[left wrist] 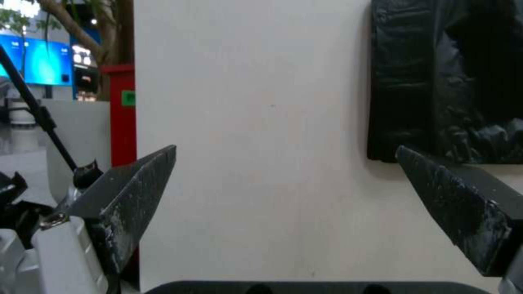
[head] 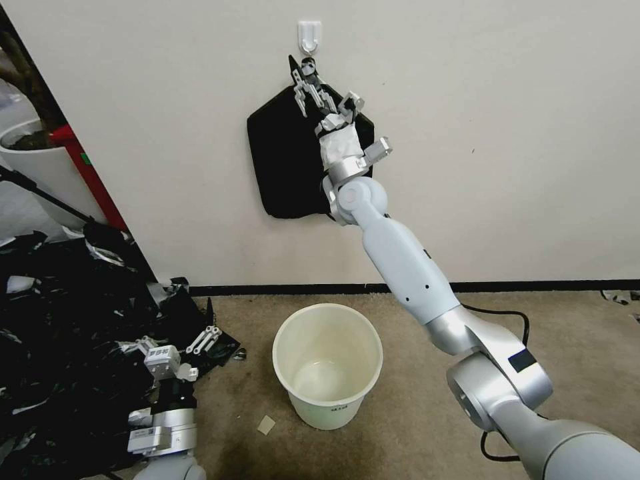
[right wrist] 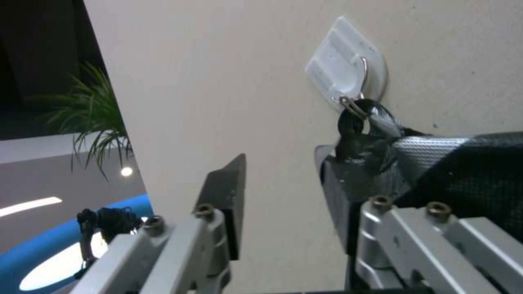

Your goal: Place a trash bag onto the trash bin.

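Right end effector (head: 301, 75) is raised high against the wall, just below the white adhesive hook (head: 309, 35), its fingers partly open with nothing between them. In the right wrist view one finger (right wrist: 229, 192) stands free in front of bare wall, while the other sits beside the grey taped tip (right wrist: 381, 139) of the flat black pack (head: 287, 160), whose loop hangs from the hook's metal wire. The pack lies flat on the wall, its left and lower edges showing and its right edge behind the right forearm.

The trash bin (head: 327, 363) stands upright on the carpet near the wall's dark baseboard, mouth open and unlined, with bare carpet all round it and to its right.

The left end effector (head: 203, 341) sits low at the left, fingers wide apart and holding nothing, at the edge of the heap of black bags (head: 60, 320). No single trash bag can be told apart within that heap. A small pale scrap (head: 266, 425) lies on the carpet left of the bin.
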Controlling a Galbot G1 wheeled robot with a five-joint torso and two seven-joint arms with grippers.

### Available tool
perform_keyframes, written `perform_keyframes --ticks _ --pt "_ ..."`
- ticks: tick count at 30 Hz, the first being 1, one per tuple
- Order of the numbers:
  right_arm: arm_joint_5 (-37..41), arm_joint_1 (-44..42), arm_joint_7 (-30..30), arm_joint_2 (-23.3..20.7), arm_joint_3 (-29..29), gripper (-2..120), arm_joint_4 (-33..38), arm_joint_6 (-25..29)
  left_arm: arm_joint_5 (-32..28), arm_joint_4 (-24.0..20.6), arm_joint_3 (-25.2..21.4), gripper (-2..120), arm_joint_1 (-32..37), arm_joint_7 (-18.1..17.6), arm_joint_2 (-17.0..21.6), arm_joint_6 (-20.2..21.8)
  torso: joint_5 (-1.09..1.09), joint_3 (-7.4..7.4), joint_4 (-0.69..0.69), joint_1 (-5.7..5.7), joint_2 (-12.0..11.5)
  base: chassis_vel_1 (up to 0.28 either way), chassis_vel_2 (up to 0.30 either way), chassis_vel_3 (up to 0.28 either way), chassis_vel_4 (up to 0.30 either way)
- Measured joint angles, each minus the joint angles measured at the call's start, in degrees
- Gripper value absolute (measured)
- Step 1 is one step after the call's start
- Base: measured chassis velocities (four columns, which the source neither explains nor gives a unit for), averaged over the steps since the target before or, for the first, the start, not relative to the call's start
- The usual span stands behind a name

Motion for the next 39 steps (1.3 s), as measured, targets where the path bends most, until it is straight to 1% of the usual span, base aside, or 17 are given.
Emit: perform_keyframes --ticks 1,2,5,6,10,11,12,14,15,19,20,22,24,39 --pt "0.01 -0.17 -0.01 0.08 -0.12 30 -0.08 -0.06 0.0 0.0 0.03 100 -0.01 0.0 0.0 0.0 0.0 0.0 0.0 0.0 0.0 0.0 0.0 0.0 0.0" --pt "0.01 -0.17 -0.01 0.08 -0.12 30 -0.08 -0.06 0.0 0.0 0.03 100 -0.01 0.0 0.0 0.0 0.0 0.0 0.0 0.0 0.0 0.0 0.0 0.0 0.0" --pt "-0.03 -0.29 0.0 0.35 -0.22 44 -0.95 -0.17 0.0 0.01 0.06 100 -0.08 -0.01 -0.07 0.0 0.0 0.0 0.0 0.0 0.0 0.0 0.0 0.0 0.0" --pt "-0.03 -0.29 0.0 0.35 -0.22 44 -0.95 -0.17 0.0 0.01 0.06 100 -0.08 -0.01 -0.07 0.0 0.0 0.0 0.0 0.0 0.0 0.0 0.0 0.0 0.0" --pt "-0.04 -0.29 0.07 0.44 0.02 63 -1.9 -0.38 0.0 0.47 0.09 100 -0.27 -0.02 -0.23 0.0 0.0 0.0 0.0 0.0 0.0 0.0 0.0 0.0 0.0" --pt "-0.04 -0.29 0.07 0.44 0.02 63 -1.9 -0.38 0.0 0.47 0.09 100 -0.27 -0.02 -0.23 0.0 0.0 0.0 0.0 0.0 0.0 0.0 0.0 0.0 0.0" --pt "-0.04 -0.38 0.07 0.38 0.05 66 -1.93 -0.4 0.01 0.55 0.13 100 -0.33 -0.03 -0.26 0.0 0.0 0.0 0.0 0.0 0.0 0.0 0.0 0.0 0.0" --pt "-0.07 -0.76 0.08 0.19 0.05 78 -2.13 -0.44 0.05 0.78 0.33 100 -0.54 -0.03 -0.37 0.0 0.0 0.0 0.0 0.0 0.0 0.0 0.0 0.0 0.0" --pt "-0.07 -0.76 0.08 0.19 0.05 78 -2.13 -0.44 0.05 0.78 0.33 100 -0.54 -0.03 -0.37 0.0 0.0 0.0 0.0 0.0 0.0 0.0 0.0 0.0 0.0" --pt "-0.12 -0.54 0.08 0.13 0.28 96 -2.67 -0.47 0.29 0.99 0.64 100 -0.74 -0.04 -0.51 0.0 0.0 0.0 0.0 0.0 -0.01 0.0 0.0 0.0 0.0" --pt "-0.12 -0.54 0.08 0.13 0.28 96 -2.67 -0.47 0.29 0.99 0.64 100 -0.74 -0.04 -0.51 0.0 0.0 0.0 0.0 0.0 -0.01 0.0 0.0 0.0 0.0" --pt "-0.12 0.11 0.09 0.14 0.53 100 -2.9 -0.47 0.37 1.02 0.67 100 -0.75 -0.04 -0.52 0.0 0.0 0.0 0.0 0.0 -0.01 0.0 0.0 0.0 0.0" --pt "-0.11 0.61 0.1 0.16 0.6 100 -2.99 -0.48 0.4 1.02 0.61 100 -0.72 -0.04 -0.51 0.0 0.0 0.0 0.0 0.0 -0.01 0.0 0.0 0.0 0.0" --pt "-0.09 2.85 0.13 1.35 0.29 100 -4.06 -0.59 0.59 0.87 0.32 100 -0.2 -0.08 -0.74 -0.46 0.0 0.0 0.0 0.0 -0.01 0.0 0.0 0.0 0.0"
